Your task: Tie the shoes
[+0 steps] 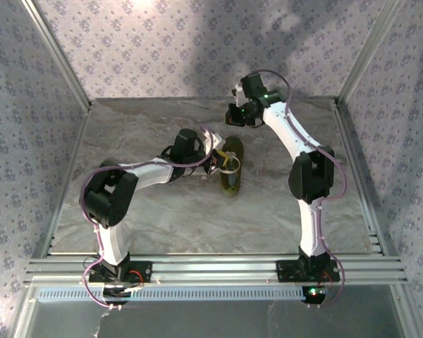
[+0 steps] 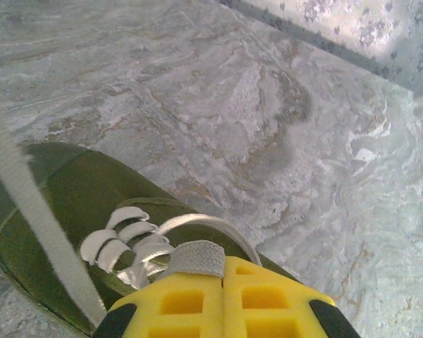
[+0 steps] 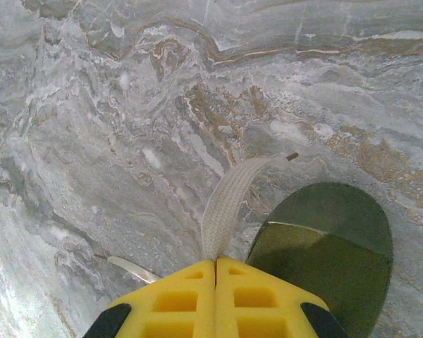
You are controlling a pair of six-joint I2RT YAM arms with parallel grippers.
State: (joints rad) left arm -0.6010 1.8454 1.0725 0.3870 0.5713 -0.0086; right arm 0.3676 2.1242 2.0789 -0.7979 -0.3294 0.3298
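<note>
- The shoe [image 1: 231,171] lies sole down on the table [image 1: 141,211], about midway between my two arms and a little toward the far side.
- My left hand [image 2: 223,271] is pressed together right over the lacing. It pinches a flat loop of lace [image 2: 196,258] where it arches up from the crossed rows. In the top view this hand [image 1: 213,160] sits at the shoe's left side.
- My right hand [image 3: 215,266] is pressed together too, pinching a lace end [image 3: 229,201]. That short tail runs out from the fingertips, curves, and finishes in a dark tip that hangs free above the table. One rounded end of the shoe lies just beside it.
- From above, my right hand [image 1: 234,113] is raised near the far end of the shoe.
- A blurred strand [image 2: 28,204] crosses the left wrist view close to the lens. I cannot tell where it runs to.
- I see no knot and no bow, but I judge this to be a later step, with my left hand holding a bow loop and my right hand the other lace end, ready to wrap it round the loop.
- The next move, as I judge it, calls for bringing the lace end round the loop above the lacing, then passing it through under the loop.
- That pass would need one hand to let go and grip again, so the loose strand must not slip away.
- Nothing pins the shoe down, so any pull must be gentle and balanced, or the shoe will slide or tip.
</note>
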